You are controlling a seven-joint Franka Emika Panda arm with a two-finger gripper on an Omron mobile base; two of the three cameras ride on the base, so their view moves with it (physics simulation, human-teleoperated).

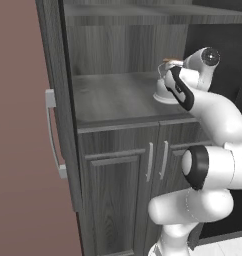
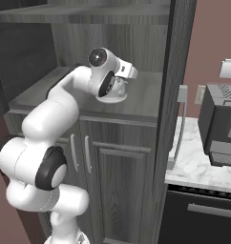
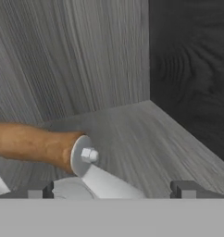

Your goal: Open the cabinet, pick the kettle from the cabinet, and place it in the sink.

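Observation:
The tall dark grey cabinet [image 1: 113, 102] stands open, its door [image 1: 57, 100] swung out to the left with a long silver bar handle [image 1: 52, 135]. The white-silver kettle [image 2: 112, 94] sits on the cabinet shelf, partly hidden by my arm; its base [image 1: 163, 96] shows from the left. In the hand view the kettle's brown wooden bar [image 3: 35, 143] runs in from the left and ends in a silver cap [image 3: 84, 155]. My gripper [image 3: 114, 190] hovers just above it, open, touching nothing. The sink is out of view.
Below the shelf are shorter dark grey doors [image 1: 123, 190] with small handles. Right of the open door [image 2: 177, 95] lies a white marble counter [image 2: 196, 164] with a dark appliance [image 2: 222, 128] on it. A dark panel [image 2: 203, 214] sits under the counter.

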